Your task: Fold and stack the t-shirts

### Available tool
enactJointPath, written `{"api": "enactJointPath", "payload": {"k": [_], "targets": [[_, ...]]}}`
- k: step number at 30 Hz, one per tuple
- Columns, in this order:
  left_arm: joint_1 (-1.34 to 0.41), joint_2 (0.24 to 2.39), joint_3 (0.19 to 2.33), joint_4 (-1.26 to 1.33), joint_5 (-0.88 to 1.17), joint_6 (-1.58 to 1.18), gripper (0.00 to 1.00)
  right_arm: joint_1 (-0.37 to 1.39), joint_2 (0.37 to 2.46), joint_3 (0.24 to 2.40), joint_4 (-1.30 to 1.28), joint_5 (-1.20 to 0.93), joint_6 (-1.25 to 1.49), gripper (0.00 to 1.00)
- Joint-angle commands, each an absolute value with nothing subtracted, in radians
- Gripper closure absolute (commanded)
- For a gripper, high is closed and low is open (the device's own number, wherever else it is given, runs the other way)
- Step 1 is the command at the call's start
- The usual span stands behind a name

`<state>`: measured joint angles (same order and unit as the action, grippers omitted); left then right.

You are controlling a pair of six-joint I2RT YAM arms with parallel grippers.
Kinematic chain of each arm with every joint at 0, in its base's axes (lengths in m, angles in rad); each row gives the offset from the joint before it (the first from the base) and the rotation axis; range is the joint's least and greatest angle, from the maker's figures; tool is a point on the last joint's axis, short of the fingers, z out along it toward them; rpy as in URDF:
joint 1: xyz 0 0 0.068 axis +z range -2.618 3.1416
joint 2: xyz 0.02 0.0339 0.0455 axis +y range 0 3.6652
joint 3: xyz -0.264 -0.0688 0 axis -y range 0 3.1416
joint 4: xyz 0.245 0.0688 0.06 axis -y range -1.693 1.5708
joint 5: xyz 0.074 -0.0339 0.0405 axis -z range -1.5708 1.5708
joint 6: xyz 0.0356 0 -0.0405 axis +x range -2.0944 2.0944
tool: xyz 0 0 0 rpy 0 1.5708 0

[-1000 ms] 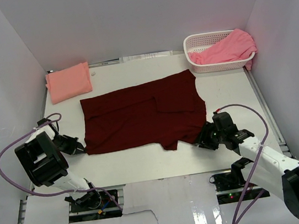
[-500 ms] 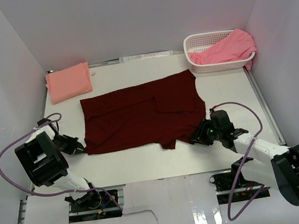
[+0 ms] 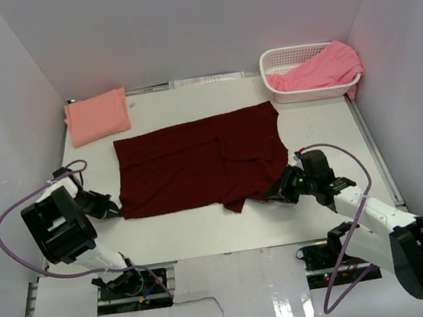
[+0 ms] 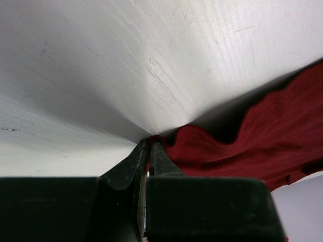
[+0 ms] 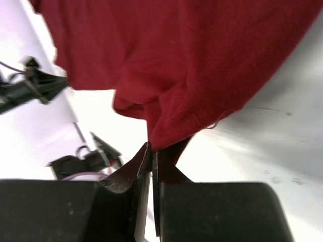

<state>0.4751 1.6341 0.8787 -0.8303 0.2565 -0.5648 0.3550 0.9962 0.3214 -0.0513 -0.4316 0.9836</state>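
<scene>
Surveying from above, we find the table [image 3: 326,134] bearing all three shirts. The maroon shirt [image 3: 197,164] is the largest item. It lies spread out between the two grippers and reaches away ahead of them, with several creases across its middle. Its near-left corner ends at the left gripper [image 3: 115,211] and its near-right corner at the right gripper [image 3: 274,194].

The basket [image 3: 297,95] stands well beyond the right gripper, at the far right corner. The pink shirt [image 3: 325,67] is heaped inside it, with part hanging over the right rim. The peach shirt [image 3: 97,117] lies folded well beyond the left gripper, at the far left corner, apart from the maroon shirt.

In the left wrist view, we note the left gripper [image 4: 150,143] low on the table, its jaws drawn to a thin slit. The wavy edge of the maroon shirt [image 4: 272,136] runs in from the right to the very tips, where its corner is pinched.

In the right wrist view, the right gripper [image 5: 151,148] has its jaws pressed together on the hem of the maroon shirt [image 5: 176,50]. The cloth bunches into a fold just ahead of the tips and spreads wide beyond them.
</scene>
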Motion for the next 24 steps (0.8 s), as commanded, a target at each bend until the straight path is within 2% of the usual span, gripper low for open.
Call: {"api": "enactJointPath", "payload": {"k": [1,4,10,12,15,24], "targets": [[0.474,1.646,0.848,-0.752,0.207,-0.551,0.99,0.316,1.003,0.405,-0.071,-0.531,1.054,0.92],[0.472,1.649,0.848,-0.749,0.209,-0.549,0.99,0.273,1.080,0.462,-0.074,-0.548,1.028,0.92],[0.472,1.651,0.847,-0.746,0.212,-0.549,0.99,0.212,1.288,0.623,-0.066,-0.535,0.875,0.80],[0.474,1.651,0.848,-0.746,0.213,-0.549,0.99,0.209,1.369,0.678,-0.046,-0.526,0.825,0.81],[0.472,1.649,0.845,-0.744,0.213,-0.548,0.99,0.207,1.463,0.744,-0.014,-0.532,0.782,0.92],[0.472,1.646,0.847,-0.744,0.215,-0.545,0.99,0.204,1.592,0.853,0.058,-0.486,0.773,0.92]]}}
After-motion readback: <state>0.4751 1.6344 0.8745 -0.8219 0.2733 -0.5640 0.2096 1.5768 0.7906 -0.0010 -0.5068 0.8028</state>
